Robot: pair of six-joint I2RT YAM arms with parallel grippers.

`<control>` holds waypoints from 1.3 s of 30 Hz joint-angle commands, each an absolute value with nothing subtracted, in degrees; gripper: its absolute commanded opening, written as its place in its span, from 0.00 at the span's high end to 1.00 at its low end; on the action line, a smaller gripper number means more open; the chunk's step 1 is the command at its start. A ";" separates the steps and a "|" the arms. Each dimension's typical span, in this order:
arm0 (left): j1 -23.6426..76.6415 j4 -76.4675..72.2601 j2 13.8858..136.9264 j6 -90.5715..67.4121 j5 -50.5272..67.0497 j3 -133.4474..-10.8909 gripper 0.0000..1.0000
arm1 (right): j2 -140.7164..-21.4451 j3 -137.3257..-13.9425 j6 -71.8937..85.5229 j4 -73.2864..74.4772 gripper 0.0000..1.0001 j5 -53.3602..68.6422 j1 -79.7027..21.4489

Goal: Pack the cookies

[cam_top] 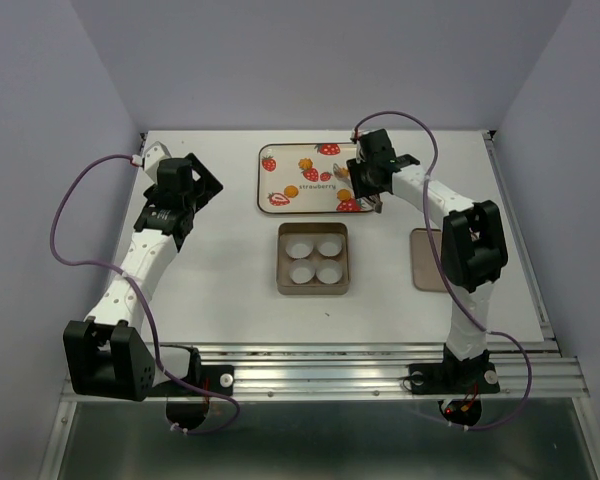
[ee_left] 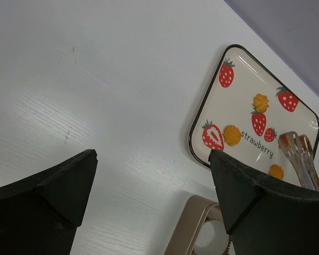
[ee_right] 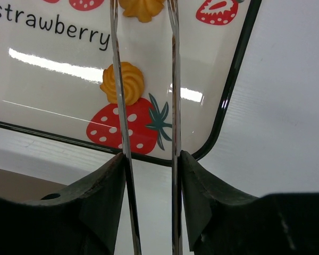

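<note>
Right wrist view: the right gripper [ee_right: 149,164] clamps the tongs [ee_right: 174,106], whose two arms stand spread, nothing pinched where visible. Beyond the fingers, one of the cookies [ee_right: 134,82] lies on the tray [ee_right: 231,101] under the tongs' left arm; another [ee_right: 142,8] sits farther on, between both arms.

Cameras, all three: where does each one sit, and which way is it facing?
Top external: above and behind the bases, looking down on the table; both arms show.
Left wrist: on the left arm, facing the tray across the table; open left gripper shows.
Right wrist: low over the tray, facing a cookie; right gripper holding tongs.
All share the tray.
</note>
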State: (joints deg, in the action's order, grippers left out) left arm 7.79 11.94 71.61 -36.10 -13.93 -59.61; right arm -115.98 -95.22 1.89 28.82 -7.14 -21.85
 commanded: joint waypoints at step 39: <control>21.44 10.19 66.36 -37.53 -16.61 -54.59 0.01 | -73.14 -66.45 11.95 30.05 0.64 -9.84 -33.22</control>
